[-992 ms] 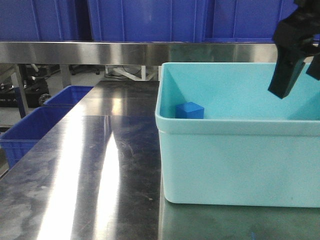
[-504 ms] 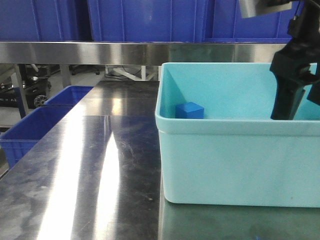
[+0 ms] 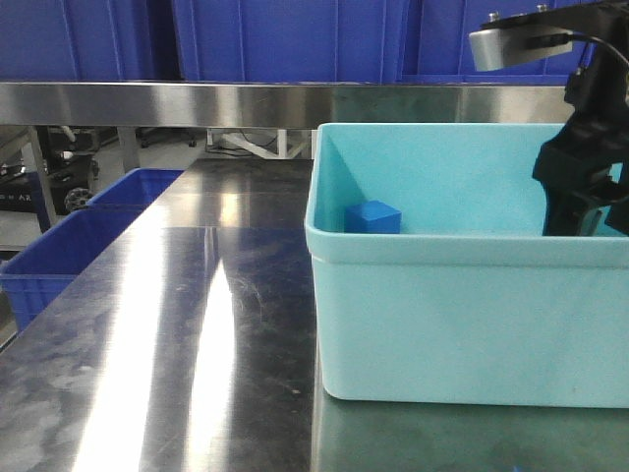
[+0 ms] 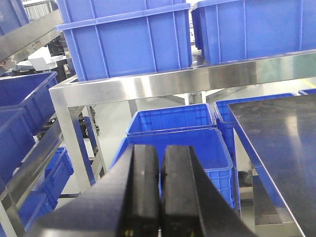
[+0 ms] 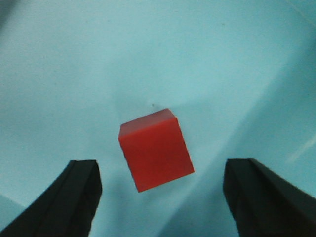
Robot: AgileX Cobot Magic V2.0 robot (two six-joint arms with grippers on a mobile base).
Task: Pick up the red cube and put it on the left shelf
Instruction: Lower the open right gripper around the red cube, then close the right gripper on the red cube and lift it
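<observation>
The red cube (image 5: pixel 155 149) lies on the floor of the pale teal tub (image 3: pixel 462 324), seen only in the right wrist view; the tub's front wall hides it in the front view. My right gripper (image 5: pixel 160 197) is open, its two black fingers wide apart on either side of the cube, just above it. In the front view the right arm (image 3: pixel 585 167) reaches down into the tub at the right. My left gripper (image 4: pixel 159 190) is shut and empty, facing the left shelf (image 4: pixel 163 84) with steel rails and deep-blue crates (image 4: pixel 128 42).
A blue cube (image 3: pixel 373 217) sits in the tub's left part. The tub stands on a steel table (image 3: pixel 177 324). A steel shelf rail (image 3: pixel 246 103) with blue crates runs across the back. More blue crates (image 4: pixel 173 138) stand low on the left.
My right arm has moved down into the tub, its fingers dropping below the rim. The blue cube and tub have not moved.
</observation>
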